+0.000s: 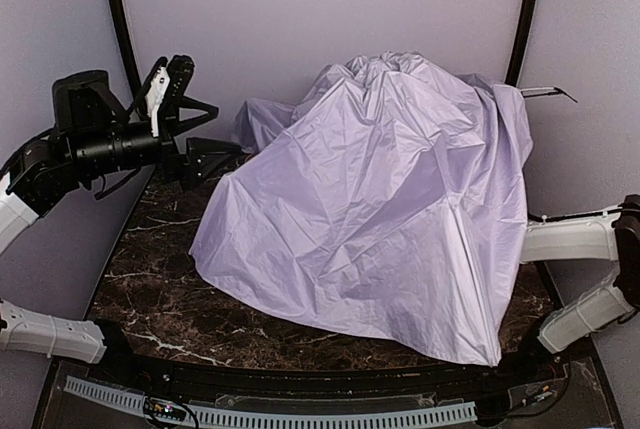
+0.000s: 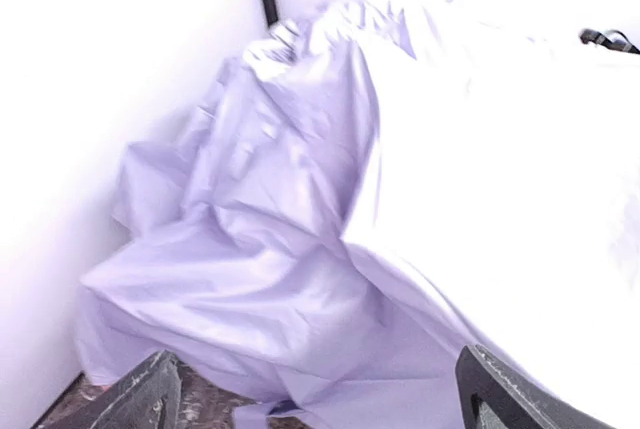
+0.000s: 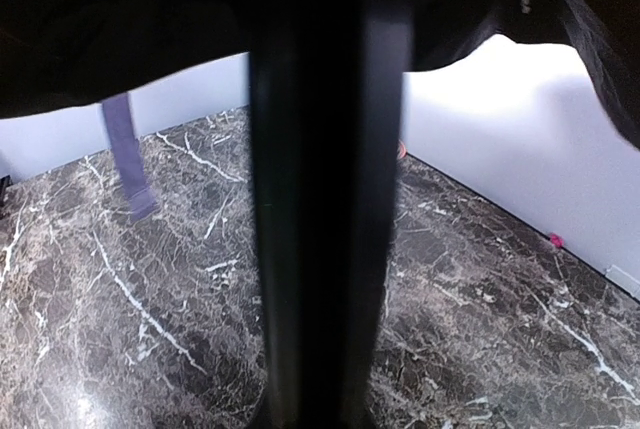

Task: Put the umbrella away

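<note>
1. A dark marble tabletop (image 1: 160,279) sits inside pale lavender walls. Most of its middle and right is covered by the umbrella (image 1: 390,199).
2. The umbrella is slumped, neither folded nor fully open. Its pale canopy is gathered to a crown at the back and spreads to a loose hem at the near edge. One rib tip (image 1: 548,93) pokes out at the back right.
3. The shaft is hidden under the fabric. Judging from crown and hem, its long axis runs roughly back to front.
4. The left end effector (image 1: 215,157) hovers at the back left with its fingers spread wide and nothing between them. The canopy's back-left fold lies just to its right, near but apart.
5. The right arm reaches in under the canopy from the right. Its end effector (image 3: 318,369) is closed. Whether it pinches the shaft cannot be told from the dark blur.
6. A lavender strap (image 3: 125,154) hangs beneath the canopy.
7. Count: one umbrella, one strap, two arms. The right arm is nearer the shaft and the left is nearer the loose fabric.
</note>
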Tool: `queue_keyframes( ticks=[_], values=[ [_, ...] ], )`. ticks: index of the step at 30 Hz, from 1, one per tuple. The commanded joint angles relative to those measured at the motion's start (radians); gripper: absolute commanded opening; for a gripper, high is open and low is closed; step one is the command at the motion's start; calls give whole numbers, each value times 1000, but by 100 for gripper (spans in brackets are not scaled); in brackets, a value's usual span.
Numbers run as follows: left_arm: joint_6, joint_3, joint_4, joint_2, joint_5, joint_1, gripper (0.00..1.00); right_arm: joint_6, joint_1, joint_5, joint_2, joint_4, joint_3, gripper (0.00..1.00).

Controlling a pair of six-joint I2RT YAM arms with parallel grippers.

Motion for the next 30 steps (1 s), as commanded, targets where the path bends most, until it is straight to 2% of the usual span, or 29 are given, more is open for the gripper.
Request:
queue_keyframes(
  ticks=[1, 4, 9, 15, 21, 25, 28, 30],
  values=[
    [11, 104, 19, 20, -189, 3, 99, 1, 5, -35, -13, 88, 2, 0],
    [-36, 180, 11, 131, -47, 3, 98, 3, 15, -41, 9, 66, 26, 0],
    [-95, 284, 87, 341, 218, 3, 99, -14, 63, -17, 42, 60, 51, 0],
    [-106, 414, 88, 520, 303, 3, 99, -43, 136, 4, 79, 27, 93, 0],
    [-146, 400, 199, 563, 368, 1, 88, -82, 209, 3, 139, -4, 158, 0],
    [-179, 363, 307, 548, 420, 1, 88, -120, 266, 3, 193, -16, 182, 0],
    [-202, 363, 318, 568, 454, 1, 88, -154, 304, 11, 217, -26, 200, 0],
    [-224, 354, 315, 584, 497, 1, 84, -170, 318, 23, 222, -28, 209, 0]
  ],
)
